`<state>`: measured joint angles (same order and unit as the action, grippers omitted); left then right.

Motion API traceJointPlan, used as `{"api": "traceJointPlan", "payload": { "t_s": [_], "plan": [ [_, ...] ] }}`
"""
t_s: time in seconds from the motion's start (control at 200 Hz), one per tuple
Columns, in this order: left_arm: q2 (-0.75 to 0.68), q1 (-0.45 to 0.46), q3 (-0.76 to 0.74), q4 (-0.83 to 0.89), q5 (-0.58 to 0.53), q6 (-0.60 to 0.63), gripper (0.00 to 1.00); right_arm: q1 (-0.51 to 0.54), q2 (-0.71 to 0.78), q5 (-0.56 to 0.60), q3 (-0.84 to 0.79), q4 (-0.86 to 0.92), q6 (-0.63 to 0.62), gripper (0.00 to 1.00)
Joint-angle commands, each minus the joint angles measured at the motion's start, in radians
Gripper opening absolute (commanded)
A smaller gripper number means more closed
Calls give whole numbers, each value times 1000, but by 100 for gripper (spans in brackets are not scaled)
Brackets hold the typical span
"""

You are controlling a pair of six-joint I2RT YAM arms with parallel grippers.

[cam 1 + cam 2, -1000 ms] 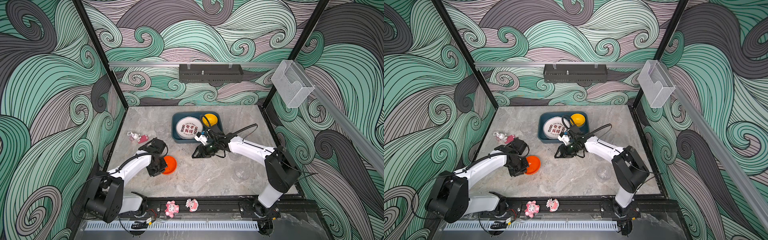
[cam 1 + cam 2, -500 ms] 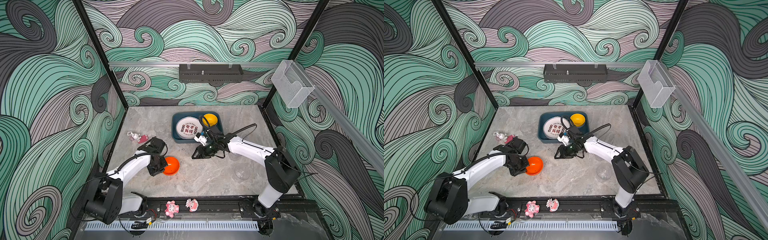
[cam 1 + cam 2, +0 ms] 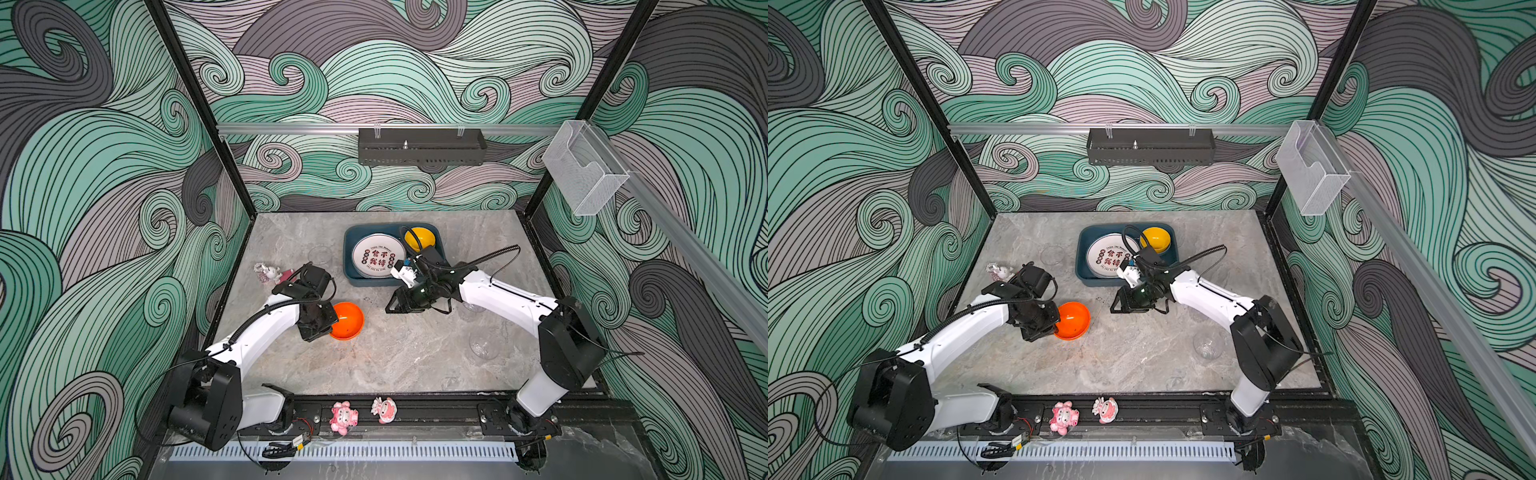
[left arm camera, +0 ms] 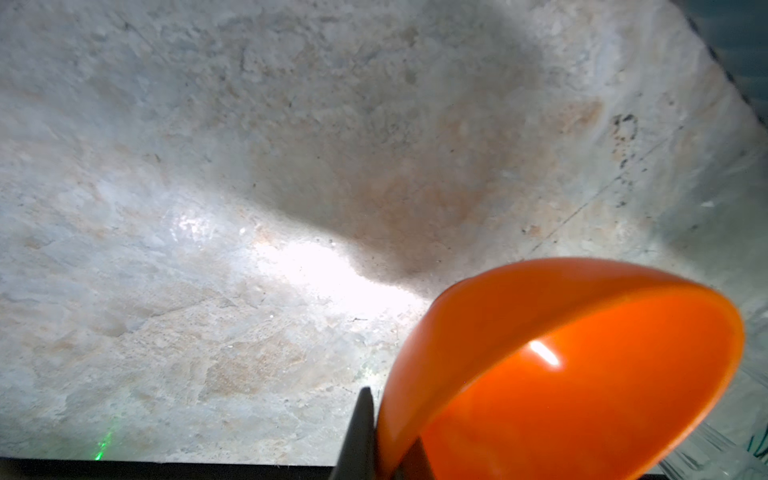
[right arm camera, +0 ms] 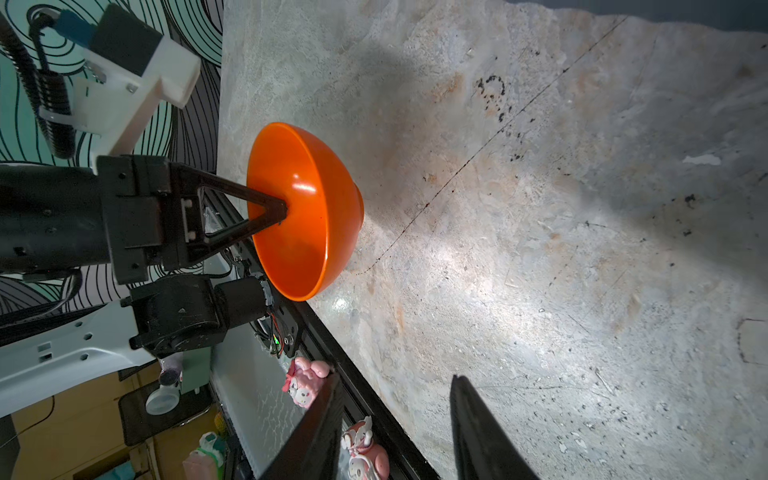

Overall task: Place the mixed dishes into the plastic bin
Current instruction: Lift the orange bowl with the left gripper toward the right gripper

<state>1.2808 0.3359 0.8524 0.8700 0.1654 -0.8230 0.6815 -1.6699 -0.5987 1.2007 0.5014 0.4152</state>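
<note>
Orange bowl (image 3: 348, 320) is at the left-centre of the marble table (image 3: 415, 365), in front of the plastic bin (image 3: 365, 282) and to its left, well apart from it. Its mouth faces upward, and being round it has no long axis. Whether its foot touches the marble I cannot tell. The left gripper (image 5: 286, 211) is clamped tight on the bowl's left rim, one finger inside the wall and one outside (the right wrist view shows this plainly).

The right gripper (image 3: 391, 305) hovers low over bare marble just in front of the bin, jaws partly apart and holding nothing.

The bin lies at the back of the table with its long axis running left to right in both top views. A white plate (image 3: 378, 259) lies flat in its left part, printed with large red-black characters, 食不 over 我待 (a small arched line above them is too fine to read). A yellow bowl (image 3: 419, 239) stands mouth-up in the far right corner.

A clear glass (image 3: 320, 254) stands just left of the bin, and a second glass (image 3: 484, 347) stands beside the right arm.
</note>
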Motion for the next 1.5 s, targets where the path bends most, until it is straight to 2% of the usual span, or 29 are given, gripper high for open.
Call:
{"api": "traceJointPlan", "payload": {
  "t_s": [0.0,0.38,0.991,1.496],
  "plan": [
    [-24,-1,58,31,44,23,0,5,41,49,42,45,-18,44],
    [-5,21,173,29,104,50,0,3,48,128,146,125,6,46],
    [56,90,290,19,120,45,0,4,29,90,231,84,67,46],
    [81,116,310,6,125,38,0,15,-34,83,255,89,73,38]
  ]
}}
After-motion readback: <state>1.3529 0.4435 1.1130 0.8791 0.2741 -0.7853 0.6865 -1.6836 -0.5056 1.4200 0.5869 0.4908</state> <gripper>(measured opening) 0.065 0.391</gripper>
